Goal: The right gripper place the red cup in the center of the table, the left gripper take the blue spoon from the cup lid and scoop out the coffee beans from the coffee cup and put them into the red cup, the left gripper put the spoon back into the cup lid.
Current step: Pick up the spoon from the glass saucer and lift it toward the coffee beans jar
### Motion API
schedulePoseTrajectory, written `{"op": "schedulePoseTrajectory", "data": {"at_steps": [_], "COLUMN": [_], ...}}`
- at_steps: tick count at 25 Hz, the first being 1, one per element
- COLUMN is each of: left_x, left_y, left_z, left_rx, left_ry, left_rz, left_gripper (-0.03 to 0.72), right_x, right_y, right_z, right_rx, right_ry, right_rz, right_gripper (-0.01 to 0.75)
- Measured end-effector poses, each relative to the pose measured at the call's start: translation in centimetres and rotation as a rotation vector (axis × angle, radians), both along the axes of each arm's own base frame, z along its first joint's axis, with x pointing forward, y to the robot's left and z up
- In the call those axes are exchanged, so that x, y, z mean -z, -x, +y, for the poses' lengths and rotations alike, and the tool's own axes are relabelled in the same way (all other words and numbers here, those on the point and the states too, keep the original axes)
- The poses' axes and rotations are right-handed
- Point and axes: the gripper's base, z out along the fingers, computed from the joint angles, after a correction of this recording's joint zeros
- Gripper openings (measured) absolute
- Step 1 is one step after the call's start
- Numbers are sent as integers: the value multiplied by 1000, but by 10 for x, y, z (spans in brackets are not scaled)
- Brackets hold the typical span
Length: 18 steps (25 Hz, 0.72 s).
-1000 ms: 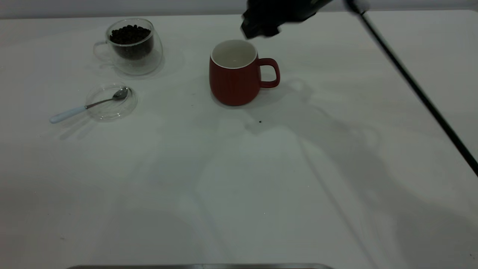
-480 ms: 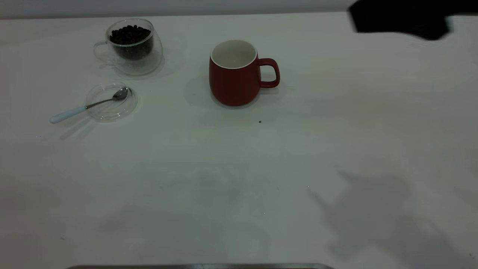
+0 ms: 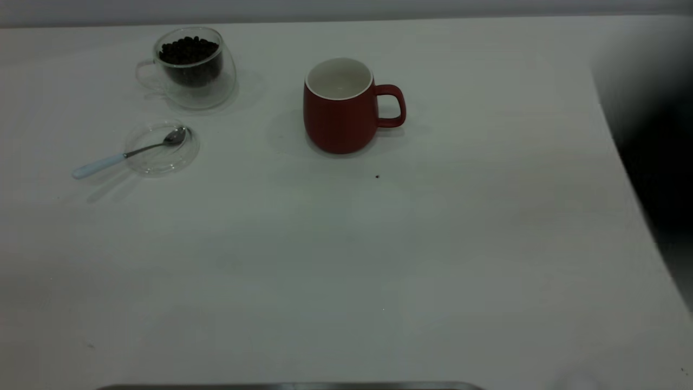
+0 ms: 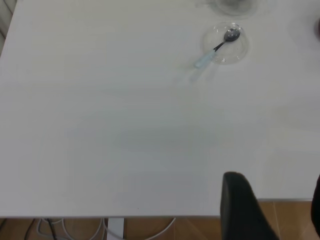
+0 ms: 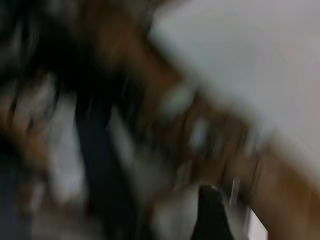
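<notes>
The red cup (image 3: pixel 341 108) stands upright and empty in the middle of the table (image 3: pixel 346 260), handle to the right. The coffee cup (image 3: pixel 192 67) with coffee beans (image 3: pixel 188 50) stands at the far left. In front of it lies the cup lid (image 3: pixel 161 147) with the blue spoon (image 3: pixel 127 154) resting in it, handle pointing left over the rim. My left gripper (image 4: pixel 275 210) is open and empty, hanging over the table's edge far from the lid (image 4: pixel 227 42) and the spoon (image 4: pixel 215 49). My right arm (image 3: pixel 658 146) is a dark blur at the table's right edge.
A tiny dark speck (image 3: pixel 377 176) lies just in front of the red cup. In the left wrist view the table's edge (image 4: pixel 100 216) shows, with cables and brown floor beyond it. The right wrist view shows a blurred part of the table top and the surroundings off the table.
My right arm has swung away from above the red cup to the table's right edge. Its shadow has left the table. The cup, lid and spoon have not moved.
</notes>
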Motion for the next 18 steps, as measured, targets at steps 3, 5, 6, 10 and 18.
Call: {"op": "schedulePoseTrajectory", "data": {"at_steps": [3, 5, 6, 10, 18], "left_x": [0, 0, 0, 0, 0], "left_y": [0, 0, 0, 0, 0], "left_z": [0, 0, 0, 0, 0], "left_rx": [-1, -1, -1, -1, -1], "left_ry": [1, 1, 1, 1, 1], "left_rz": [0, 0, 0, 0, 0], "left_gripper": [408, 408, 408, 408, 408], "right_x": [20, 17, 12, -3, -1], "right_y": [11, 7, 4, 6, 25], "right_z": [-27, -42, -48, -68, -111], "right_rx": [-6, 118, 203, 407, 799], "right_ry": [402, 570, 609, 652, 628], "right_rz": [172, 180, 174, 70, -155], "right_gripper": [583, 583, 583, 583, 583]}}
